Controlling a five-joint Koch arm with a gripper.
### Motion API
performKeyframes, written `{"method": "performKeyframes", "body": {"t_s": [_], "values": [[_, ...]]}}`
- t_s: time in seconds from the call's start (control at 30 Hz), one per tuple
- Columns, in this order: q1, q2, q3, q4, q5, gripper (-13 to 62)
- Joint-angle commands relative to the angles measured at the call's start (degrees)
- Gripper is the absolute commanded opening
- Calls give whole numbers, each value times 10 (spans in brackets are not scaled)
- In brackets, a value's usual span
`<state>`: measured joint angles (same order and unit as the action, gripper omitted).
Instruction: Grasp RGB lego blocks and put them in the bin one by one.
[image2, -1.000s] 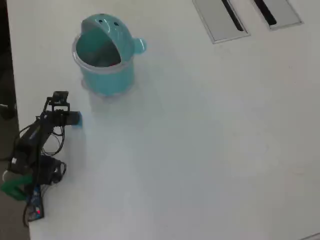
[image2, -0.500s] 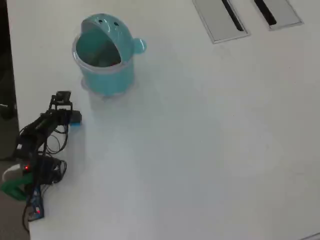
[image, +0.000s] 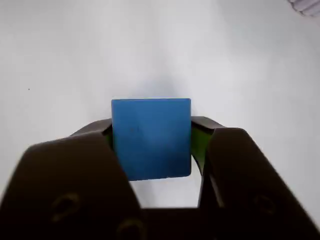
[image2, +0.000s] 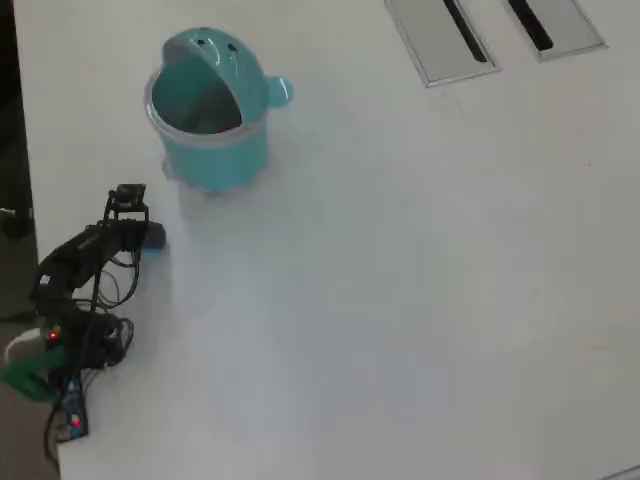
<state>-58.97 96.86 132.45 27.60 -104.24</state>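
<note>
Right now the jaws are clamped on the blue block (image: 151, 138), one dark finger (image: 75, 165) pressed to each side, with a sliver of green padding showing on the right-hand contact in the wrist view. Only the lower part of the cube's sides seems to be between the pads, so my worry is a shallow hold: a quick swing or a jolt could let the block twist or slide out. In the overhead view the gripper (image2: 150, 237) sits low near the left edge of the white bench (image2: 400, 280), the blue block a small patch at its tip, while the teal bin (image2: 208, 110) stands apart from it, further up the picture. Its domed lid covers the far half of the mouth, so a release from too far over would likely bounce the block off the hood; too early and it strikes the rim. No red or yellow-green block is visible on the bench
</note>
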Motion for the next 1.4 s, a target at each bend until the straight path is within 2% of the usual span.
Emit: {"method": "performKeyframes", "body": {"t_s": [0.0, 0.07, 0.13, 0.17, 0.43, 0.83, 1.23, 1.27, 1.3, 1.37], "values": [[-4, 5, -20, -24, -6, 195], [-4, 14, -24, -21, -6, 187], [-2, 33, -32, -14, -4, 130], [-2, 41, -39, -11, -2, 125], [1, 133, -128, 47, 43, 125], [-1, 170, -263, 44, 127, 124], [1, 156, -387, 46, 159, 123], [2, 141, -417, 46, 167, 122], [1, 123, -449, 46, 173, 91], [2, 83, -510, 46, 173, 92]]}}
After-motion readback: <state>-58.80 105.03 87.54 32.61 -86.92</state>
